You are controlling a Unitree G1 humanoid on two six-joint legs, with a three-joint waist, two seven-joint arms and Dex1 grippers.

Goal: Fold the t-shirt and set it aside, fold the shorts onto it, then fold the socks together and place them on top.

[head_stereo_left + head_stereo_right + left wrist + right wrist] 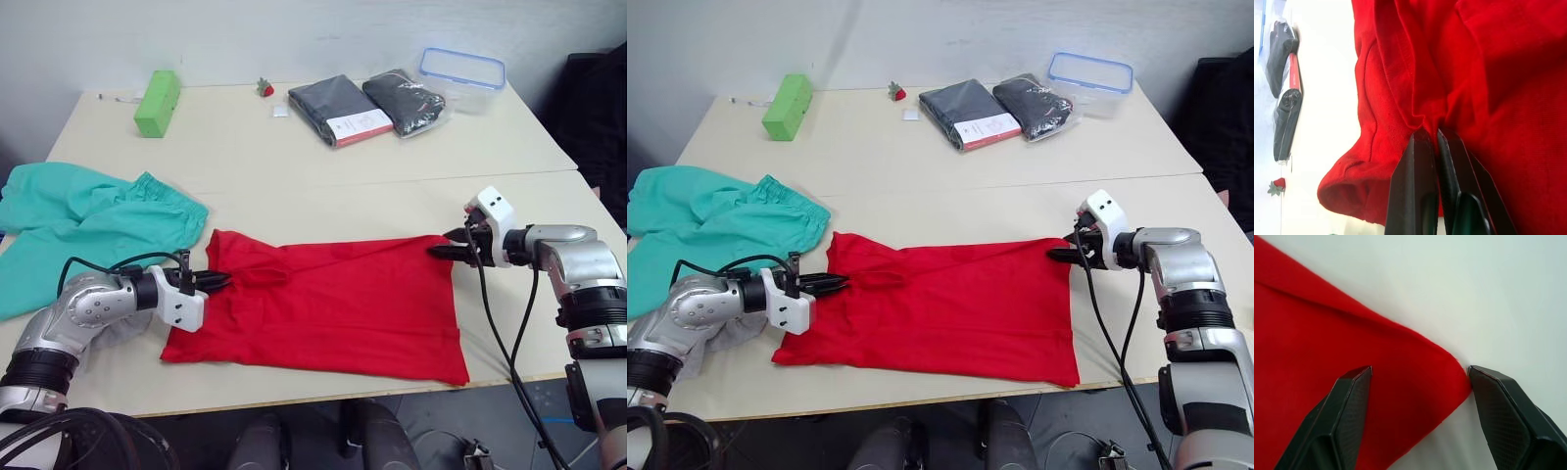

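The red t-shirt lay spread across the near part of the worktop, partly folded. The left hand was clenched on a bunched fold of it at the robot's left end, fingers pinched tight on the cloth. The right hand sat at the shirt's far right corner, fingers spread wide with the corner between them, nothing gripped. The teal-green shorts lay crumpled at the worktop's left edge, just beside the shirt. Far back stood a green block, two packaged dark garments and a clear container
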